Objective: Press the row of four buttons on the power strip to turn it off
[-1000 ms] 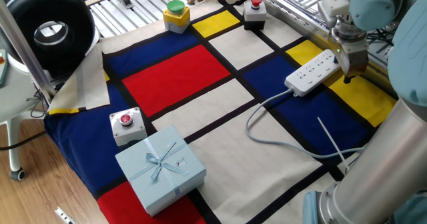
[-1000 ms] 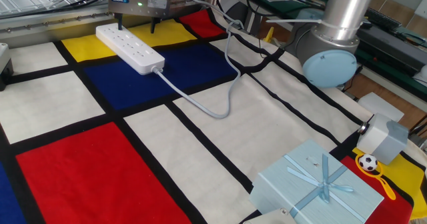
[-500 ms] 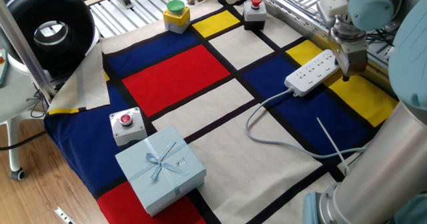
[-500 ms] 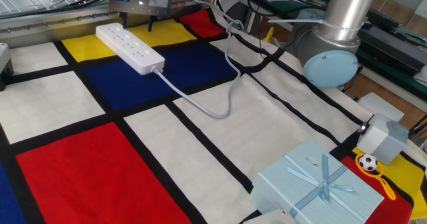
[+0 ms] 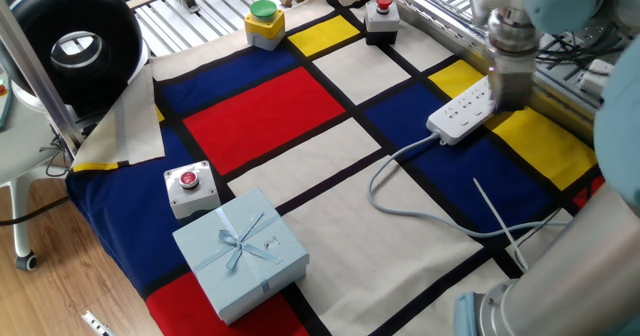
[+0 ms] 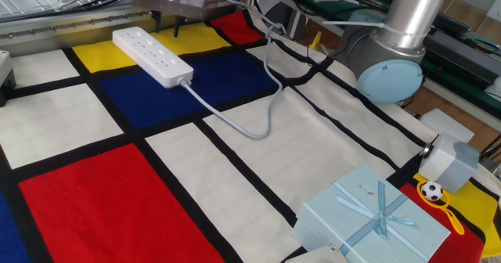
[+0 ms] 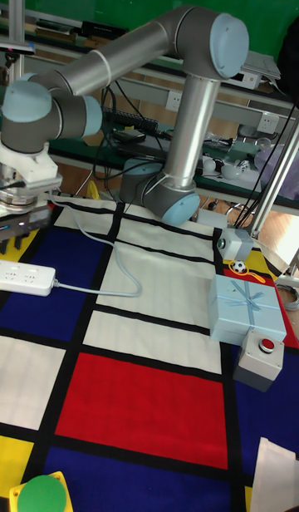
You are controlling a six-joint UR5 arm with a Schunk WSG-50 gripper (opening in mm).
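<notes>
Strip (image 5: 461,115) lies flat at upper right of the bench (image 5: 300,166), cable (image 5: 420,201) trailing toward frame bottom; fingers (image 6: 167,27) hover over its far end, slightly open and empty.

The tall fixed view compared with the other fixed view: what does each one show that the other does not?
Only the tall fixed view shows the green dome button, a grey box with a red button and the whole arm. Only the other fixed view shows the power strip's full length with its sockets. Both share the grey cable, the blue gift box, the small soccer ball and the gripper near the strip.
</notes>
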